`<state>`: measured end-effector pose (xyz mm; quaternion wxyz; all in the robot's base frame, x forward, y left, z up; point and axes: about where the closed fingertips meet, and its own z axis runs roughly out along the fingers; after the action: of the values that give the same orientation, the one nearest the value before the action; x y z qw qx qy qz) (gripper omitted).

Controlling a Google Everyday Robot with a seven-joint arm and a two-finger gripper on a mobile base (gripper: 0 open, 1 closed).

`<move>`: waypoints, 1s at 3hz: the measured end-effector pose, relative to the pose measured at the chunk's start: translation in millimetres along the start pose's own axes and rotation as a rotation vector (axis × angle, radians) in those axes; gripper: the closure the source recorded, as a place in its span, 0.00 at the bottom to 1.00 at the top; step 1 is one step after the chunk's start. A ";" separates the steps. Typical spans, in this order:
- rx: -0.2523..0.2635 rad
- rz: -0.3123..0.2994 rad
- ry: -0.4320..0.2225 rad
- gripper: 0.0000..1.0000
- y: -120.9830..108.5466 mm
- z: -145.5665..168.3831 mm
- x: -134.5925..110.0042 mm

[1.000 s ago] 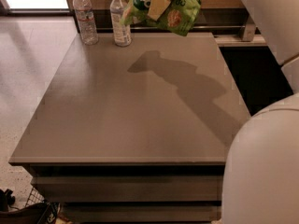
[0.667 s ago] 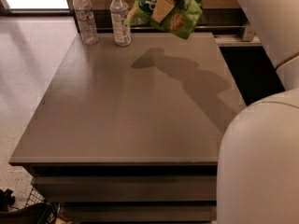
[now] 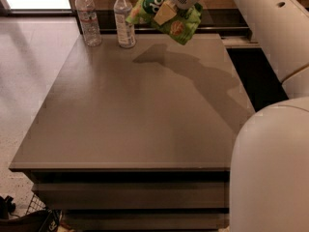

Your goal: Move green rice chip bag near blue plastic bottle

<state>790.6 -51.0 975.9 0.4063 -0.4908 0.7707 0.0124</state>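
Bag (image 3: pixel 186 25) hangs clamped in the tool (image 3: pixel 164 13) over the tabletop's (image 3: pixel 135 120) 12 o'clock edge, just beside the bottle (image 3: pixel 125 21), which stands at its 9 o'clock. It looks light, crinkly and soft, likely to sag, so a pinch at mid-body seems apt. Its long axis tilts from 10 to 4 o'clock, logo end toward 10.

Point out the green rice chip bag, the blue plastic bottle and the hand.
green rice chip bag (image 3: pixel 186 28), camera view, lower right part of the pouch.
blue plastic bottle (image 3: pixel 125 27), camera view, its label.
hand (image 3: pixel 165 12), camera view, between fingertips gripping the bag, right of the bottle.
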 end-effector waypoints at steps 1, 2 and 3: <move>-0.001 -0.001 0.000 0.66 0.5 1.7 -0.3; -0.005 -0.001 0.001 0.43 2.1 4.7 0.0; -0.011 -0.002 0.004 0.13 4.2 8.9 0.5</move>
<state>792.8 -45.5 968.0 0.4021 -0.4938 0.7709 0.0156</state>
